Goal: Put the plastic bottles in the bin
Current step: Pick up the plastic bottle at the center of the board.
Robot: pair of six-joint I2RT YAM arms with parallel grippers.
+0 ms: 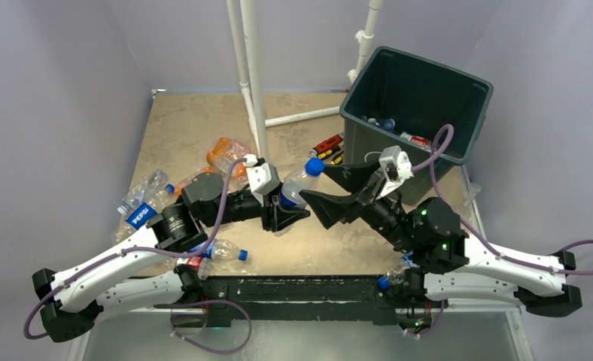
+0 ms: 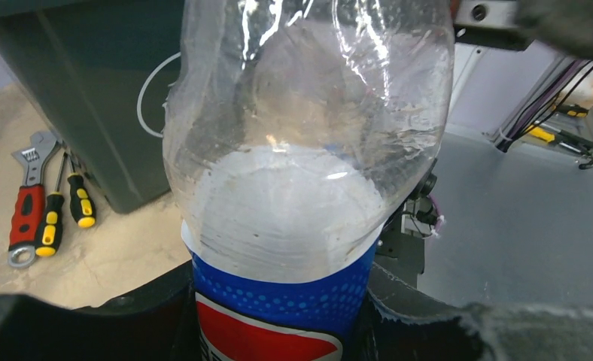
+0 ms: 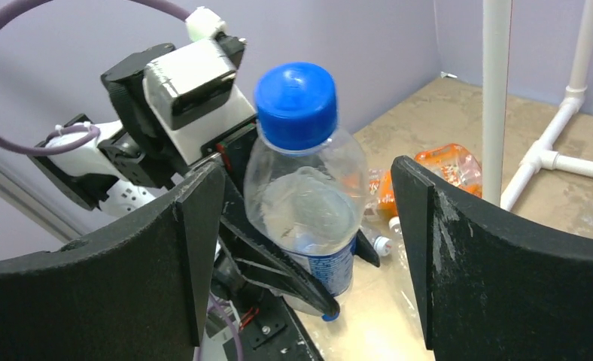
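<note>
My left gripper point(image 1: 287, 209) is shut on a clear Pepsi bottle point(image 1: 299, 184) with a blue cap, holding it above the table's middle. The bottle fills the left wrist view point(image 2: 301, 150), its blue label between the jaws point(image 2: 278, 323). My right gripper point(image 1: 317, 185) is open, its wide black fingers point(image 3: 128, 271) on either side of the same bottle point(image 3: 305, 195) without touching it. The dark green bin point(image 1: 438, 68) stands at the back right with a few bottles point(image 1: 387, 124) inside. More bottles lie at the left: a Pepsi one point(image 1: 141, 214) and an orange one point(image 1: 229, 154).
A white pipe frame point(image 1: 252, 75) rises behind the grippers, with a bar along the table. Red, yellow and black tools point(image 1: 329, 147) lie beside the bin's front left corner. Bottles also lie by the left arm point(image 1: 222, 252) and the right base point(image 1: 395, 274).
</note>
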